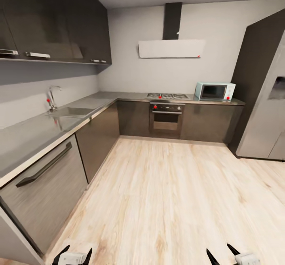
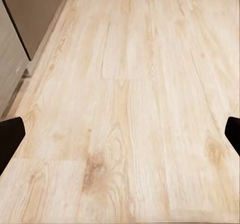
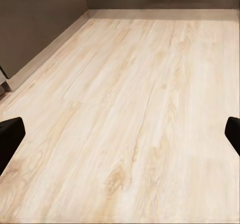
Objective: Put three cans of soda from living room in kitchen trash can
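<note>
I am in the kitchen, facing an L-shaped steel countertop [image 1: 31, 136] with glossy black wall cabinets [image 1: 55, 19] above it. The cans of soda and the tash can are out of view. My left gripper [image 1: 77, 251] hangs low at the bottom edge of the head view, open, with nothing between its fingers. My right gripper [image 1: 218, 250] is level with it on the other side, also open and empty. In both wrist views the dark fingertips [image 2: 10, 134] [image 3: 10, 134] stand wide apart over bare light wood floor.
A sink [image 1: 73, 111] with a tap is set in the left counter. A built-in oven [image 1: 166, 119] with a red spot at its left knob stands at the far wall, a pale microwave [image 1: 214, 91] to its right. A tall grey fridge [image 1: 263, 103] stands at right. Wood floor [image 1: 170, 201] stretches ahead.
</note>
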Motion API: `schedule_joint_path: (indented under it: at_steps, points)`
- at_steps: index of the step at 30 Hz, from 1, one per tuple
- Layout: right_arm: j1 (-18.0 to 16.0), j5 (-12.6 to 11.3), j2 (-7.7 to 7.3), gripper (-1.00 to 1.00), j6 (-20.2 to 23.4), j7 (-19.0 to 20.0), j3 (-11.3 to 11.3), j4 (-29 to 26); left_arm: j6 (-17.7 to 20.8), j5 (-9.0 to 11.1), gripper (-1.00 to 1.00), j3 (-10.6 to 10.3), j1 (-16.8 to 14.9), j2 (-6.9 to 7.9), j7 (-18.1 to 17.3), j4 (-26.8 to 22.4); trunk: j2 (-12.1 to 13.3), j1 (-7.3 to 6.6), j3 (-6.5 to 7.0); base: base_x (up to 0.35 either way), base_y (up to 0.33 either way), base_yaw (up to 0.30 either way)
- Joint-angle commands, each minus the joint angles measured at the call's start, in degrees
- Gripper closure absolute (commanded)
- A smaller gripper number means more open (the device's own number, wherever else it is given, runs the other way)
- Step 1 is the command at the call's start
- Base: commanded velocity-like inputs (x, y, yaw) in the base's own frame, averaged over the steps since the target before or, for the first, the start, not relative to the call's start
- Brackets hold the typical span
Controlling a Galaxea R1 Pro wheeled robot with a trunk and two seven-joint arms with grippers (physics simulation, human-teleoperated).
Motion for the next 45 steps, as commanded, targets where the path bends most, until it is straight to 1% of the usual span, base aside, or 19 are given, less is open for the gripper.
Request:
schedule_joint_path:
  at_steps: [1,7,38,45]
  points:
    - [0.0,0.0,0.0,-1.0,0.0,-0.01,0.01,0.04,0.0,-0.01,-1.0,0.0,-0.01,0.0,0.0,0.03,0.0,0.0,0.0,-0.237,-0.196,-0.24]
    - [-0.02,0.0,0.02,-1.0,-0.01,-0.03,0.03,0.16,-0.01,0.1,-1.0,-0.06,-0.05,0.01,-0.01,0.87,0.0,0.0,0.0,-0.26,-0.18,-0.24]
    - [-0.09,0.0,-0.03,-1.0,-0.01,0.05,0.04,0.87,-0.1,0.12,-1.0,-0.09,-0.06,0.01,-0.02,1.1,0.0,0.0,0.0,-0.272,-0.176,-0.24]
    - [-0.09,-0.06,-0.04,-1.0,-0.01,0.05,-0.03,0.88,-0.1,0.12,-1.0,-0.08,-0.06,0.01,0.02,1.1,0.0,0.0,0.0,-0.103,-0.246,-0.24]
